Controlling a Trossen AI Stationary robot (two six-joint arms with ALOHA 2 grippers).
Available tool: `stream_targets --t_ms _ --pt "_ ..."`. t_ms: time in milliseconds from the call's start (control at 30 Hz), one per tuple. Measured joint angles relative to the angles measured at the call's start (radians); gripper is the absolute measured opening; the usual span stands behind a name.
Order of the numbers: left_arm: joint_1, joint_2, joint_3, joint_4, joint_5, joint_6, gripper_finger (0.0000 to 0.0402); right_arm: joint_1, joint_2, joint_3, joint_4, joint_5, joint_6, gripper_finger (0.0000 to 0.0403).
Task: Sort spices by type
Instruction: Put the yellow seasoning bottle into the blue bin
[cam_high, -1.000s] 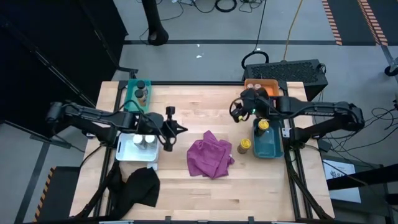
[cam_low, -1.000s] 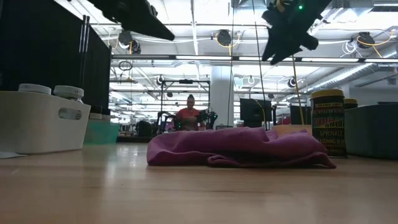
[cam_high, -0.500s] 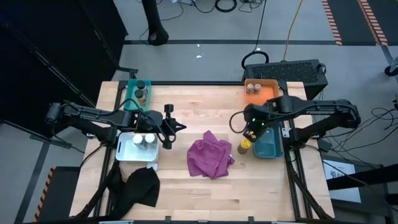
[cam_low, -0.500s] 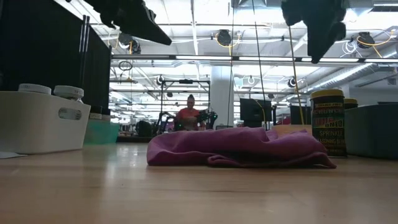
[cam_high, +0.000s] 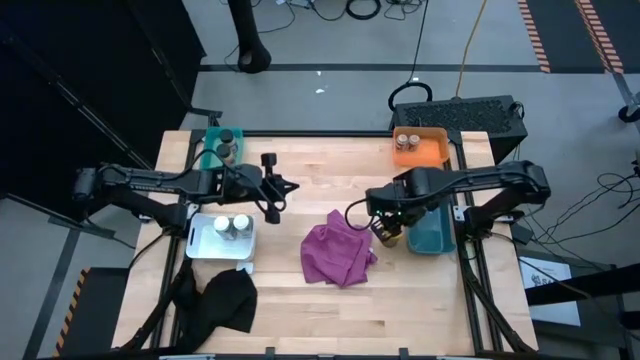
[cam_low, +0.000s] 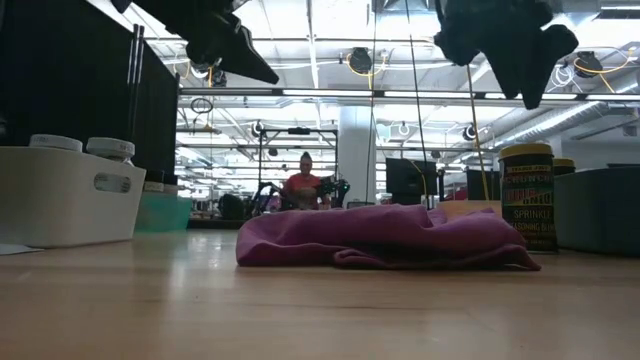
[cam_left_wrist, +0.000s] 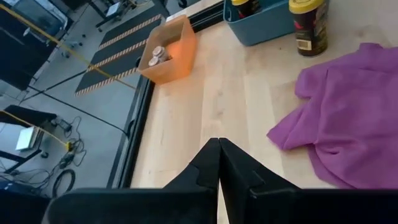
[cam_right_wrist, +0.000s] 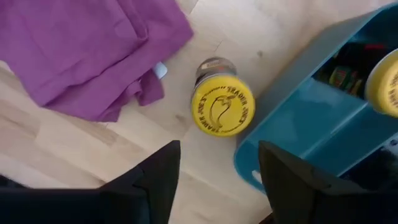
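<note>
A spice jar with a yellow lid (cam_right_wrist: 222, 104) stands upright on the table between the magenta cloth (cam_high: 338, 252) and the blue tray (cam_high: 435, 232); it also shows in the low view (cam_low: 527, 195). My right gripper (cam_right_wrist: 219, 149) hangs open above it, one finger on either side, touching nothing. A second yellow-lidded jar (cam_right_wrist: 385, 81) stands in the blue tray. Two jars (cam_high: 232, 226) stand in the white tray, two (cam_high: 406, 140) in the orange tray, and some (cam_high: 226, 145) in the green tray. My left gripper (cam_high: 272, 192) is shut and empty above the table, left of the cloth.
The white tray (cam_high: 205, 243) is at the near left, the green tray (cam_high: 210, 150) at the far left and the orange tray (cam_high: 430, 150) at the far right. A black cloth (cam_high: 225, 298) lies at the near left edge. Bare wood lies between the arms.
My right gripper has gone from the far end of the blue tray toward the table's near edge and a little right, and now stands over the yellow-lidded jar beside the cloth. My left gripper has gone a little toward the far edge.
</note>
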Motion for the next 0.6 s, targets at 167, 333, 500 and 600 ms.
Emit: stream_targets --t_ms 167,333,500,600 --pt "0.007 0.000 0.000 -0.003 0.000 0.000 0.0011 0.000 0.011 0.000 0.003 -0.013 0.036 0.0243" --pt "0.006 0.000 0.001 -0.015 0.000 -0.003 0.0011 -0.004 0.011 0.000 0.004 0.016 0.056 0.0286" --pt "0.006 0.000 0.001 -0.031 0.001 -0.026 0.0011 -0.004 0.014 0.000 0.016 0.039 0.072 0.0298" --pt "0.006 0.001 0.001 -0.036 0.001 -0.029 0.0011 -0.004 0.014 0.000 0.019 0.045 0.093 0.0298"
